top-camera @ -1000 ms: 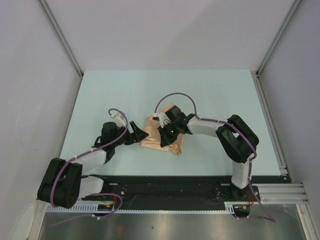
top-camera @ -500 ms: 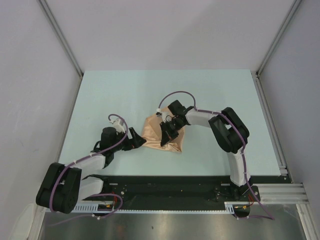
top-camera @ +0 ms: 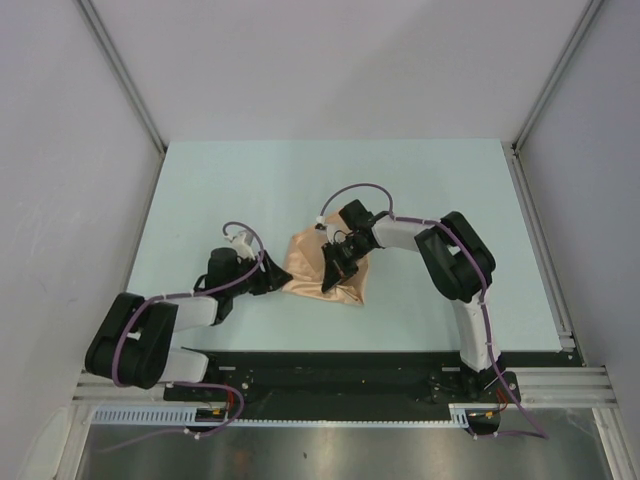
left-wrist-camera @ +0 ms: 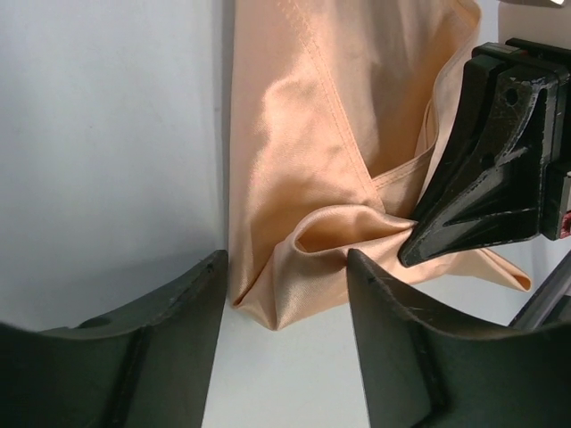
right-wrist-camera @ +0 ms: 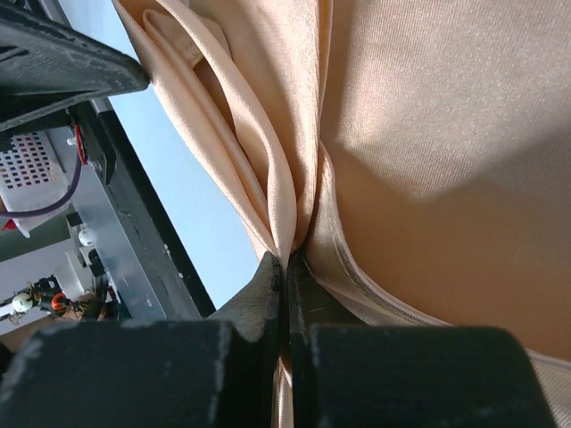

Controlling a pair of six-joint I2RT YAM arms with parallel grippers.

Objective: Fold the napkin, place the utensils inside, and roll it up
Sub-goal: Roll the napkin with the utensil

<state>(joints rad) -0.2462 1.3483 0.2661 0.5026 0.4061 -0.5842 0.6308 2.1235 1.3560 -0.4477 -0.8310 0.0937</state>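
Once from above: finds the napkin [top-camera: 303,262] bunched mid-counter [top-camera: 250,190], about as deep as wide, left pincer [top-camera: 272,279] low at its left edge on a folded arm, right pincer [top-camera: 333,263] on its middle, elbow out right. From the left wrist: parted astride the cloth's near corner, gripping nothing. From the right wrist: clenched on a raised fold.

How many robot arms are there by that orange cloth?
2. The left gripper straddles the napkin's left corner, jaws apart; the right gripper pinches a fold near its middle.

High view from behind the arms, wrist views close — sharing napkin [left-wrist-camera: 303,134]
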